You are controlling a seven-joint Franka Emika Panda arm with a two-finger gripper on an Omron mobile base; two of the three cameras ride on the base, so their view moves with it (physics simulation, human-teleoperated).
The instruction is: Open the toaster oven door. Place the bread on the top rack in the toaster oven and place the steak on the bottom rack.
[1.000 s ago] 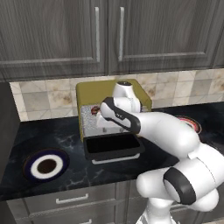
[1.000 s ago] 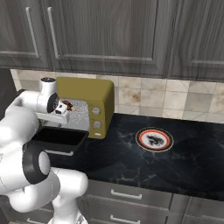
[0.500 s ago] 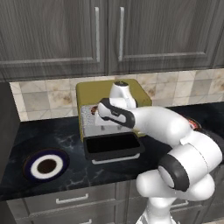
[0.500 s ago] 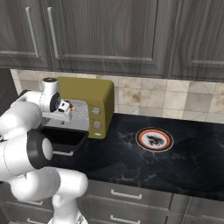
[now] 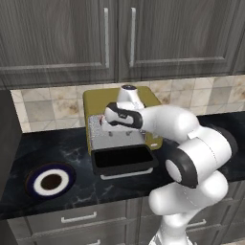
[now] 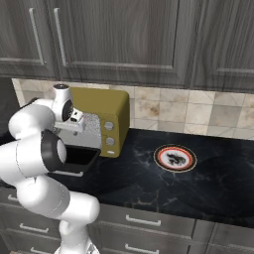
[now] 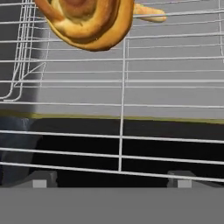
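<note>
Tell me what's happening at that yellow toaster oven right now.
The toaster oven door is folded down open, and the arm's tool is at the mouth of the toaster oven, jaws spread with nothing in them. The bread lies on the top rack. The steak sits on its plate to the right, not loaded yet.

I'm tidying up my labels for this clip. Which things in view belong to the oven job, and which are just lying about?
Part of the job:
- toaster oven
- toaster oven door, folded down open
- bread, lying on the top rack
- steak, on its red-rimmed plate
- gripper, open at the oven mouth

Just lying about:
- blue-rimmed plate
- upper cabinets
</note>
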